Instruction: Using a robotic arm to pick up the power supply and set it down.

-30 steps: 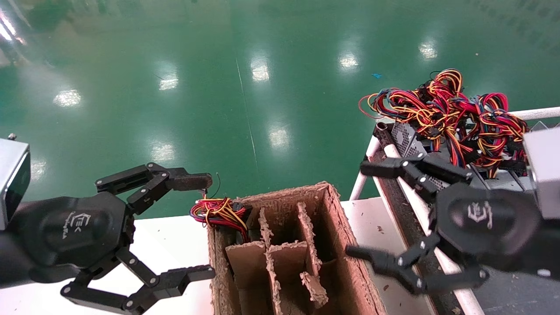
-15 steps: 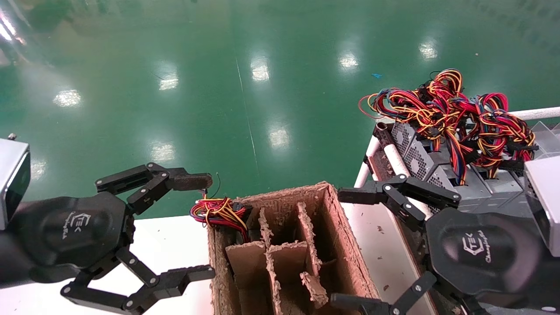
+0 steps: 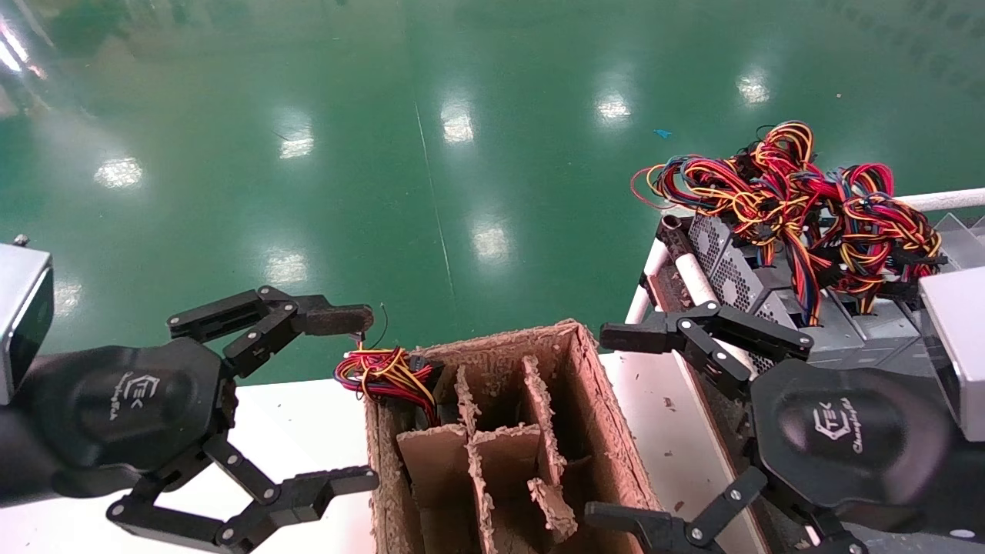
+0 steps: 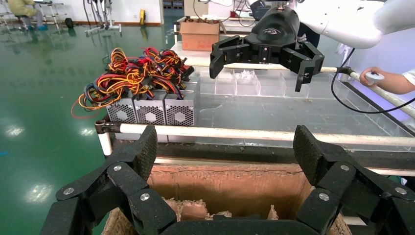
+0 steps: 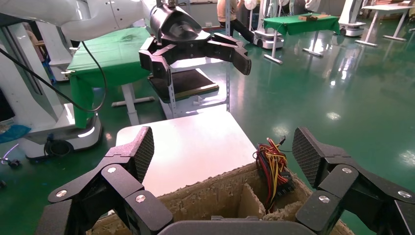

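Silver-grey power supply boxes (image 3: 731, 269) with vent grilles stand in a row on the rack at the right (image 4: 151, 110), under a tangle of red, yellow and blue wires (image 3: 785, 192). Another wire bundle (image 3: 385, 373) sticks out of the cardboard box's far left compartment (image 5: 271, 169). My right gripper (image 3: 608, 427), the robotic arm with plain black fingers, hangs open and empty between the box and the rack, nearer than the power supplies (image 5: 225, 152). On the box's left side, my left gripper (image 3: 342, 400) is open and holds nothing (image 4: 226, 152).
A worn cardboard box (image 3: 600, 408) with torn dividers sits on the white table (image 3: 292, 415). The rack's white tube rail (image 3: 692, 269) runs beside the right gripper. Clear plastic trays (image 4: 244, 83) lie farther along the rack. Green floor lies beyond.
My right gripper has shifted slightly, beside the box, still open. The left gripper has not moved.
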You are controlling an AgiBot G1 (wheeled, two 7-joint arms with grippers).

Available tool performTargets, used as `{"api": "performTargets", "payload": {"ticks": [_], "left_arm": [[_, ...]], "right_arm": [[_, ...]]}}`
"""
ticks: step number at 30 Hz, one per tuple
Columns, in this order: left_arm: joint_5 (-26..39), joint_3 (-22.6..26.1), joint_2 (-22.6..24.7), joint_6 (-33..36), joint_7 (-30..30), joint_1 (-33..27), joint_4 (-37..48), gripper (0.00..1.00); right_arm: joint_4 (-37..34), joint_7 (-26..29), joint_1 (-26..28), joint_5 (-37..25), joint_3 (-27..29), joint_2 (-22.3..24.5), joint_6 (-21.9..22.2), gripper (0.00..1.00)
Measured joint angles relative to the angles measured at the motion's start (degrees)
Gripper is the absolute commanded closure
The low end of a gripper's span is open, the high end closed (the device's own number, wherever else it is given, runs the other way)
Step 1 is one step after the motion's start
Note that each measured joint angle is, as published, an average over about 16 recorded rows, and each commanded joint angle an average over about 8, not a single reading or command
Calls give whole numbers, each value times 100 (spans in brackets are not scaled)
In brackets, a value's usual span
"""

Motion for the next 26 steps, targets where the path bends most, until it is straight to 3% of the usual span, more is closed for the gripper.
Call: {"api": "performTargets", "payload": {"ticks": [26], "left_arm": [[0, 0, 0, 0, 0, 0, 0, 0]], "right_arm": [[-10, 7, 4, -20, 9, 9, 24, 0]]}}
